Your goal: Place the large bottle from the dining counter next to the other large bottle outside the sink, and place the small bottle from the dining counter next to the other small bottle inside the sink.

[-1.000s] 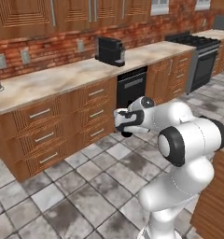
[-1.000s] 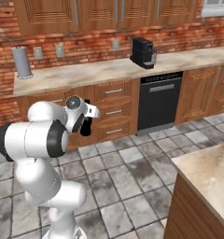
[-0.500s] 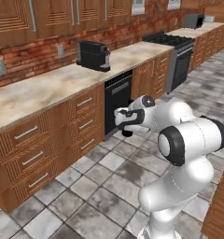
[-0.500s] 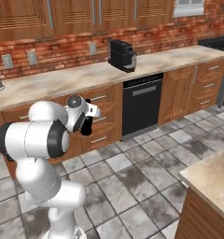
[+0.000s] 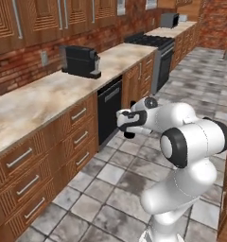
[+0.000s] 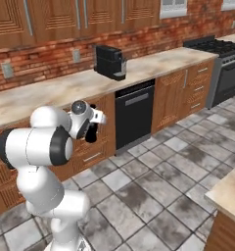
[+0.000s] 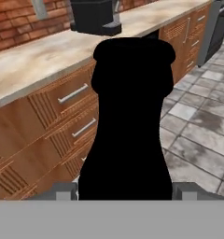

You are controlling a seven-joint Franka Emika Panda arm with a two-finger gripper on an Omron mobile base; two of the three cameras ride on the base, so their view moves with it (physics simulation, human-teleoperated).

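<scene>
Near-black large bottle (image 7: 128, 126) sat clamped in the gripper (image 7: 125, 191), one finger pad on each side of its base at 6 o'clock in the hand view, with the bottle's neck and cap running up to 12 o'clock and blocking the middle of that view. In the left base view the gripper (image 5: 128, 126) was at frame centre, carried in front of the folded white arm, the dark bottle (image 5: 130, 133) poking below the hand toward 6 o'clock. In the right base view the bottle (image 6: 92, 132) showed at 9 o'clock from centre, just beside the wrist, against the brown wooden drawers. Beyond it ran the wall counter (image 5: 44, 99) in beige marbled stone under a brick wall, with a black coffee machine (image 5: 81, 61) at 11 o'clock in the left base view, a black dishwasher (image 6: 135, 114) below it, and a stove (image 6: 226, 63) at 2 o'clock in the right base view. A corner of the dining counter (image 6: 231, 191) sat at 4 o'clock in the right base view, well apart from the bottle.
</scene>
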